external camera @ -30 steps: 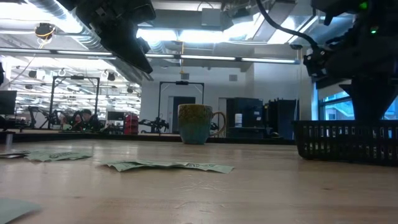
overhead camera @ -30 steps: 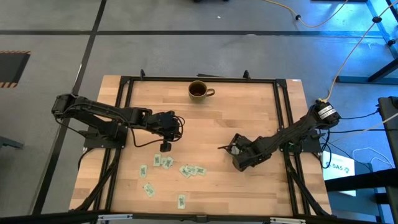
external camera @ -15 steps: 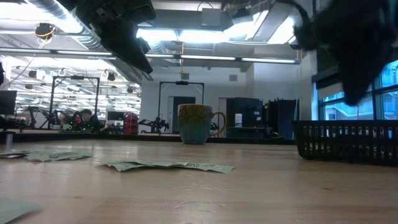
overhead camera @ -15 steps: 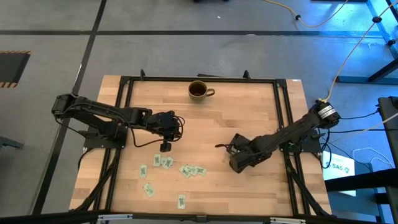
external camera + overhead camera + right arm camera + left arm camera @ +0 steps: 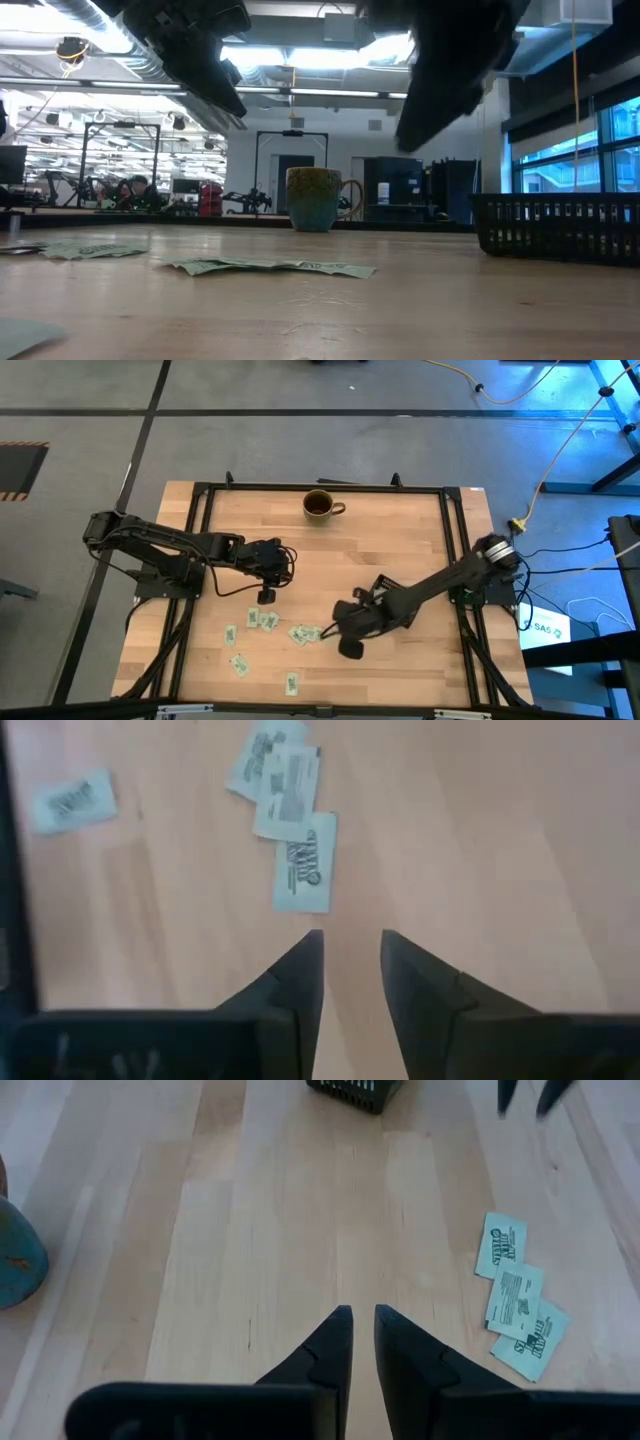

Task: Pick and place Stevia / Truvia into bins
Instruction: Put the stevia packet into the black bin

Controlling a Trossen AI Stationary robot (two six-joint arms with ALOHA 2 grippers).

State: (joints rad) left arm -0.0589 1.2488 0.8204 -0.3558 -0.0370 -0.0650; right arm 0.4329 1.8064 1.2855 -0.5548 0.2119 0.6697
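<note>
Sachets: pale green and white Stevia / Truvia packets lie scattered flat on the front-left part of the wooden counter; a small overlapping cluster sits just ahead of the right arm's fingers, with loose singles nearer the counter's front edge.
Bin: the black basket tray stands on the right side of the counter, well apart from the sachets; in the overhead view the right arm covers most of it.
Right gripper: the right gripper hovers low over the counter beside the nearest cluster, fingers spread a little with nothing between them.
Left gripper: the left gripper hangs above bare wood left of centre, fingers nearly together with a narrow gap and nothing in them; it appears to be waiting.
Handling: the sachets look very light, thin and limp, likely to slide or flutter rather than resist; lying flush on the wood, they give little edge to catch.
Grasp point: probably best taken across the short width of the topmost packet in the cluster, one finger on each long edge, pressing down so the paper buckles up into the pinch.
Risk: overlapped packets may lift together or skid away.
Mug: a teal mug stands at the far edge, uninvolved.
</note>
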